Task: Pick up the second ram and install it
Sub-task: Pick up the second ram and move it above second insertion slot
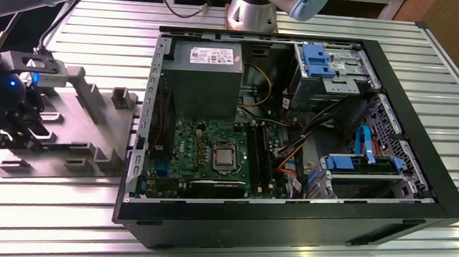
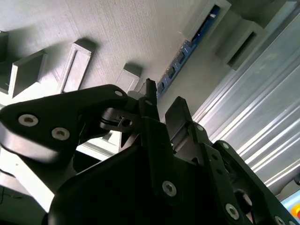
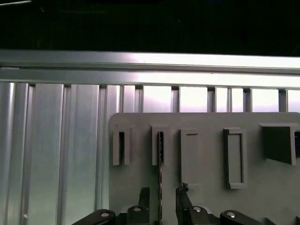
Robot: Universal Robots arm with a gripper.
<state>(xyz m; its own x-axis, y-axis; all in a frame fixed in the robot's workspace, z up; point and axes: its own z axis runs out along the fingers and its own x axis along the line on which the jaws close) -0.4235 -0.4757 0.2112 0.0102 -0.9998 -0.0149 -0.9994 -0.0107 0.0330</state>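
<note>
Second ram [image 3: 160, 159]: thin strip set on edge in a slot of the grey holder plate [image 3: 211, 122]. It lay between the two fingers [image 3: 144, 199] of the pincer [image 3: 162, 192], which stood moderately wide, a gap showing on each side of the strip and nothing gripped. More raised slots lined the plate on both sides of the pincer. The first wrist view gave the strip's edge; the second wrist view gave its blue, chip-studded face. Ribbed metal surface [image 3: 56, 154] lay beyond the plate. In the exterior view an open computer case [image 1: 287, 227] with motherboard [image 1: 204, 151] sat right beside the plate.
</note>
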